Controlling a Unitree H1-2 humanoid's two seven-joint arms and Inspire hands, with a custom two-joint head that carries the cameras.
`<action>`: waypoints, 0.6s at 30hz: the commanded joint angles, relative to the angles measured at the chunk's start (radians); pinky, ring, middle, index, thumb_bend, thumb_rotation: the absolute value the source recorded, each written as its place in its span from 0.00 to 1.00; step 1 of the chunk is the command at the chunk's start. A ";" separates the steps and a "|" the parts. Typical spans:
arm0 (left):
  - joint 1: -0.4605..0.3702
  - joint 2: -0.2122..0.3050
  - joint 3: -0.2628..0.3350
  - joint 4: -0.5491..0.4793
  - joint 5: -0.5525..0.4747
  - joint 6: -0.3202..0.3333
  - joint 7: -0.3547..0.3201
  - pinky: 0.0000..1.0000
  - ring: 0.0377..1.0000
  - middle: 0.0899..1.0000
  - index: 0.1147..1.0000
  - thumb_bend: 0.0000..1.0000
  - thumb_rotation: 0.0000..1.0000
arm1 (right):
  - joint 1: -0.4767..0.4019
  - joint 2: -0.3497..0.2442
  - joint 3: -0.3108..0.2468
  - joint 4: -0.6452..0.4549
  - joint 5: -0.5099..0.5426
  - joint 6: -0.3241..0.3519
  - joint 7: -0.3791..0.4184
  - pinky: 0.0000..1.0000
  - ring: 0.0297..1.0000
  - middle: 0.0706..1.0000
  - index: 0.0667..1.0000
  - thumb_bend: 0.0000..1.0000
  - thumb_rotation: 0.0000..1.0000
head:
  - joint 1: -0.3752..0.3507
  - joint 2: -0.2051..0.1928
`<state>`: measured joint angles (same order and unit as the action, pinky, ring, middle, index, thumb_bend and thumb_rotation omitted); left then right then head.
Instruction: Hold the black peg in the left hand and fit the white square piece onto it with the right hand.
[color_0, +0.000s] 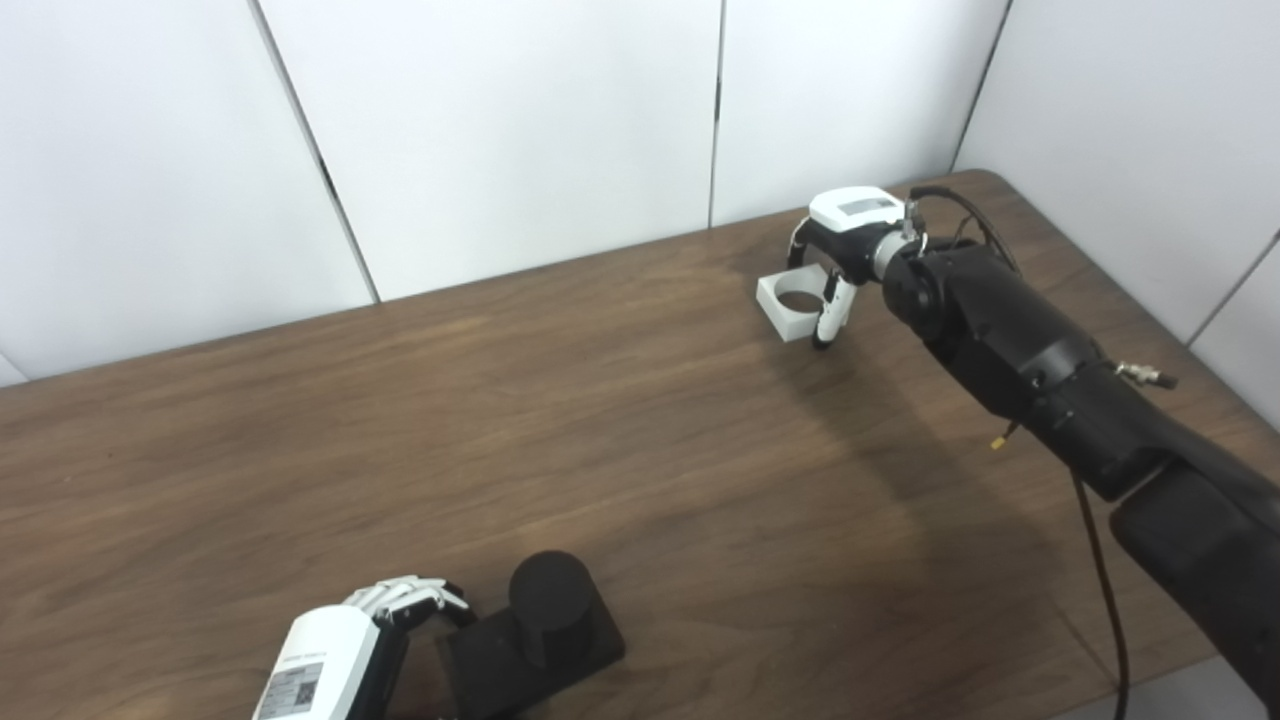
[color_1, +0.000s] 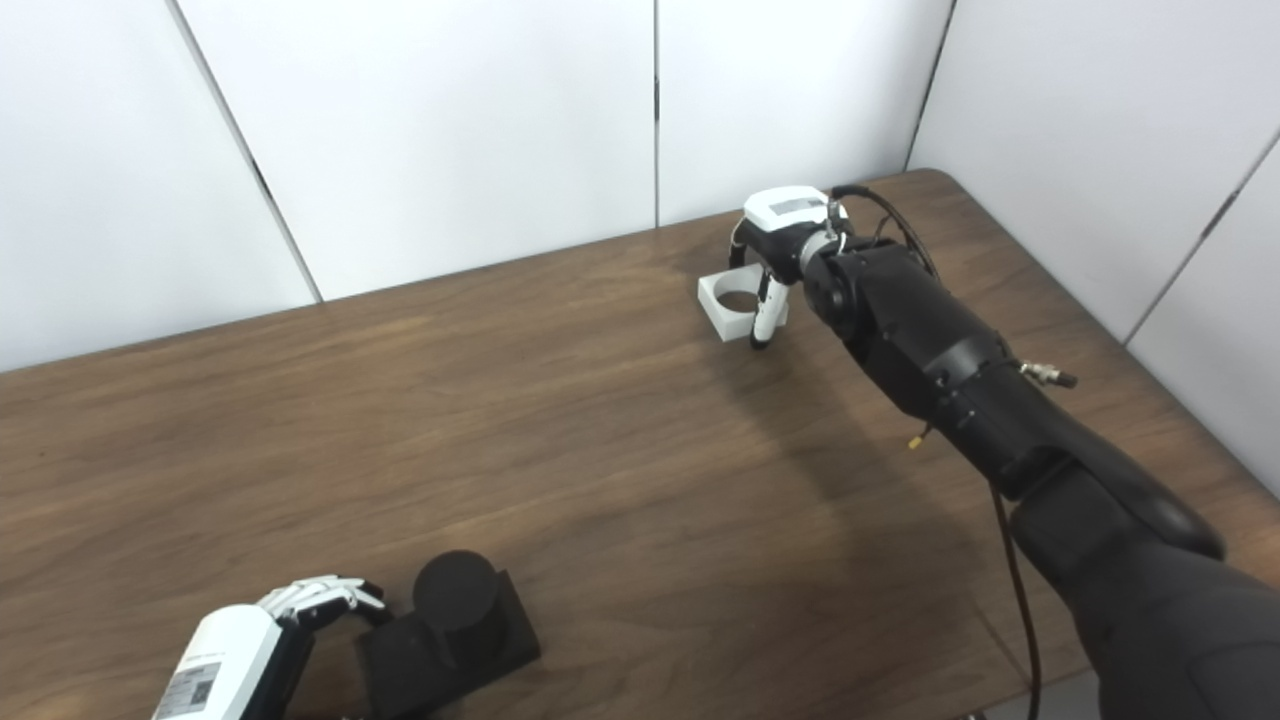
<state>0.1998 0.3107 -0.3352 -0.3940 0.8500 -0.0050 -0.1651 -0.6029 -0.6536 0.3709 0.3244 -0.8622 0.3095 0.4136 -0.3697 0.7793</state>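
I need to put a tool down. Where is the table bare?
The wide middle of the table between the black peg and the white square piece is bare. It is crowded at the left hand and right hand.

One black peg (color_0: 548, 598) on its base. One white square piece (color_0: 795, 306) with a round hole. Two hands: left hand (color_0: 398, 606), right hand (color_0: 838, 250). One wooden tabletop (color_0: 500, 420). One dangling cable (color_0: 1105, 590).

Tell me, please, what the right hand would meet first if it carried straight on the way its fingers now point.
Its fingers point down, and the right hand is already at the white square piece. Going straight on, it would probably meet the table just beneath; whether the fingertips already touch it is unclear.
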 joint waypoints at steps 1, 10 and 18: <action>0.029 0.007 -0.013 -0.009 -0.001 0.009 -0.048 0.74 0.77 0.70 0.42 0.52 0.04 | -0.037 -0.013 -0.001 -0.010 -0.008 -0.006 -0.003 0.85 0.95 0.89 0.64 0.78 0.16 | -0.001 0.004; 0.033 -0.002 -0.012 -0.021 0.002 0.016 -0.055 0.73 0.77 0.70 0.42 0.52 0.04 | -0.023 -0.006 0.000 0.005 0.006 -0.038 -0.029 0.83 0.92 0.86 0.59 0.78 0.14 | 0.008 0.005; 0.029 -0.008 -0.014 -0.019 0.006 0.018 -0.057 0.74 0.77 0.70 0.42 0.52 0.04 | -0.009 -0.012 -0.005 -0.017 0.020 -0.063 -0.038 0.81 0.86 0.77 0.45 0.52 0.13 | 0.011 0.002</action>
<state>0.2099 0.2961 -0.3354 -0.4135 0.8553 0.0067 -0.1793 -0.5973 -0.6531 0.3728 0.3267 -0.8502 0.2661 0.3797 -0.3605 0.7808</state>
